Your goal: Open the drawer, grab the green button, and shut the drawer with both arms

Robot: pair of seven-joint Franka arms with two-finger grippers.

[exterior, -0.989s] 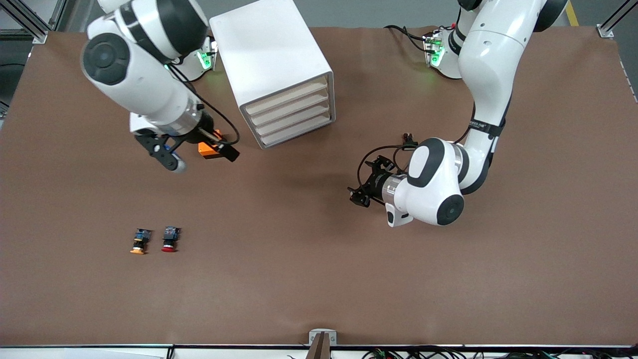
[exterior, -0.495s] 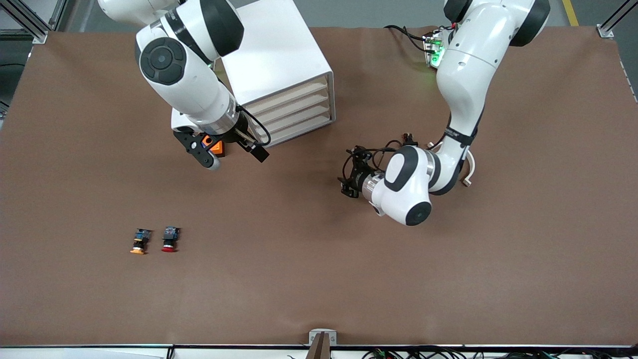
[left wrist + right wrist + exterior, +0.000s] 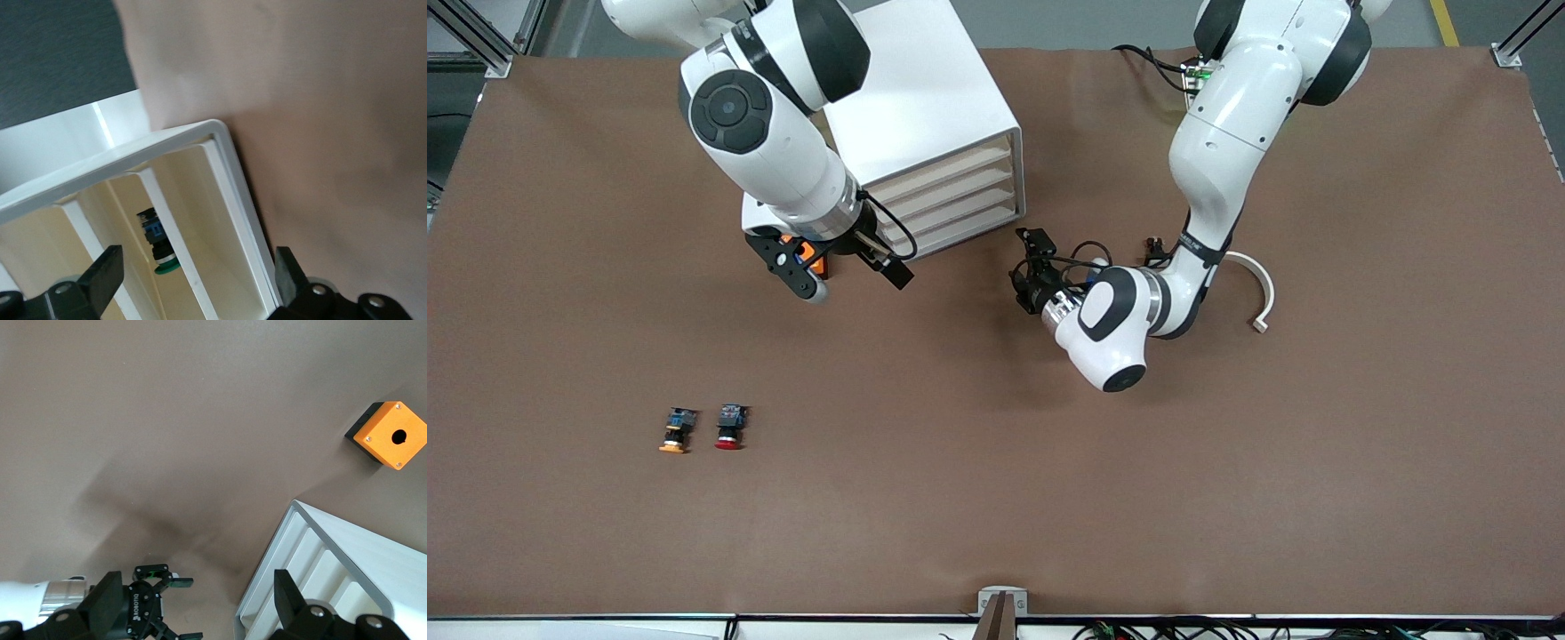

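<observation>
Your task stands at its first step: all four cream-fronted drawers of the white cabinet [image 3: 925, 133] look shut in the front view, none pulled out.

Left gripper [image 3: 1032, 271]: low over the brown table [image 3: 1227, 489], just beside the cabinet's corner at the left arm's end and level with the drawer fronts. In the left wrist view its fingers [image 3: 107, 273] are spread wide with nothing between them.

Right gripper [image 3: 831, 267]: over the orange box [image 3: 390, 435] with the round hole, beside the cabinet's corner at the right arm's end. Its fingers [image 3: 110, 600] are also wide apart and empty.

Green-capped button [image 3: 159, 243]: seen in the left wrist view lying inside one of the drawers. Which of the four, you cannot tell from that view.

Not your targets: the yellow-capped button [image 3: 677, 430] and red-capped button [image 3: 730, 427], on the open table well nearer the front camera.

Next move, as judged: bring the left gripper onto the front lip of the drawer holding the button, close on it squarely, then pull straight out. Steadying the cabinet with the right arm may prevent it sliding.
</observation>
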